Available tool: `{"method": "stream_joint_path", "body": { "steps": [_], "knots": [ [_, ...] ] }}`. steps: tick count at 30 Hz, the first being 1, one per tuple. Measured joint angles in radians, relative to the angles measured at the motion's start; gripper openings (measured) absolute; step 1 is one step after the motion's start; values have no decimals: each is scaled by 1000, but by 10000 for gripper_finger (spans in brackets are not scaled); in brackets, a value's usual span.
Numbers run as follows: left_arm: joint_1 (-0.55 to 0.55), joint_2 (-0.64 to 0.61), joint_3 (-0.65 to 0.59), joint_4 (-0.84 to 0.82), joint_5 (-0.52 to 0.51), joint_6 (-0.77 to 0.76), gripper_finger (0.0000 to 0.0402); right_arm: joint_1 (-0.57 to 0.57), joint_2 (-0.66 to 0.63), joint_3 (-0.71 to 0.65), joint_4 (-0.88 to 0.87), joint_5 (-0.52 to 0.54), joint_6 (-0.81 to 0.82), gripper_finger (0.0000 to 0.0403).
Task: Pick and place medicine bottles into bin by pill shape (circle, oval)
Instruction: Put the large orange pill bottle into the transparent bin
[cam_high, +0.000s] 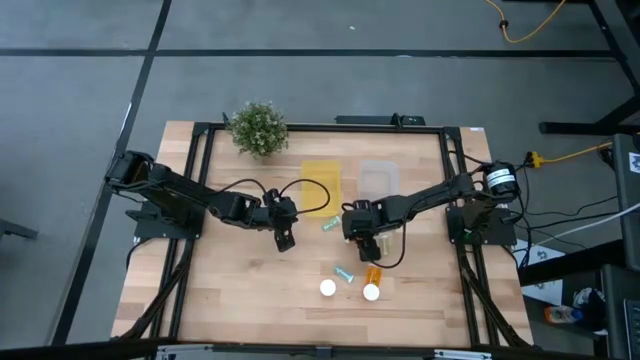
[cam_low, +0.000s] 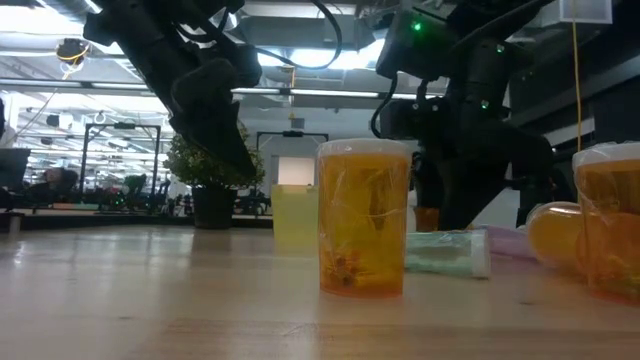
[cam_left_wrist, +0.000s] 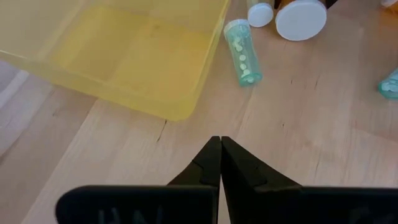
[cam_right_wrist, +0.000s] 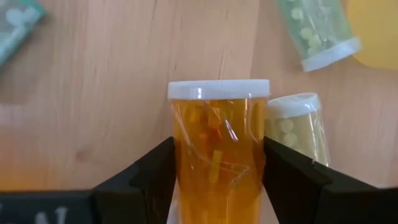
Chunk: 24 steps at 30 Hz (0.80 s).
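Note:
My right gripper (cam_right_wrist: 217, 149) is closing on a translucent orange bottle (cam_right_wrist: 217, 155) with a white cap, near the table's middle (cam_high: 365, 240). A cream vial (cam_right_wrist: 295, 127) lies right beside it, and a teal vial (cam_right_wrist: 317, 31) lies farther off. My left gripper (cam_left_wrist: 219, 146) is shut and empty over bare wood (cam_high: 285, 238), close to the yellow bin (cam_left_wrist: 137, 50) and a teal vial (cam_left_wrist: 242, 50). Nearer the front edge, two orange bottles stand upright on their bases, one (cam_high: 373, 275) lies on its side, and a teal vial (cam_high: 343, 271) lies flat. My right gripper has the orange bottle's body (cam_right_wrist: 183, 165) between its two fingers, one on each side, below the cap. The bottle runs along the fingers, its white cap (cam_right_wrist: 217, 89) beyond the fingertips. I cannot tell whether it is lifted or rests on the table.
A clear bin (cam_high: 378, 180) stands beside the yellow bin (cam_high: 322, 185) at the table's far middle. A green potted plant (cam_high: 258, 128) stands at the far left. Bare wood lies at the table's near left.

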Motion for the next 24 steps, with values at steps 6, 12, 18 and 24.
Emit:
{"method": "stream_joint_path", "body": {
  "steps": [6,12,18,24],
  "knots": [
    [0,0,0,1,0,0,4,0,0,0,11,3,83,209],
    [0,0,0,1,0,-1,4,0,-1,0,36,22,185,171],
    [0,0,0,1,0,-1,4,2,-25,45,-16,27,239,167],
    [0,0,0,0,0,-1,4,9,-153,99,-104,73,240,167]
  ]
}}
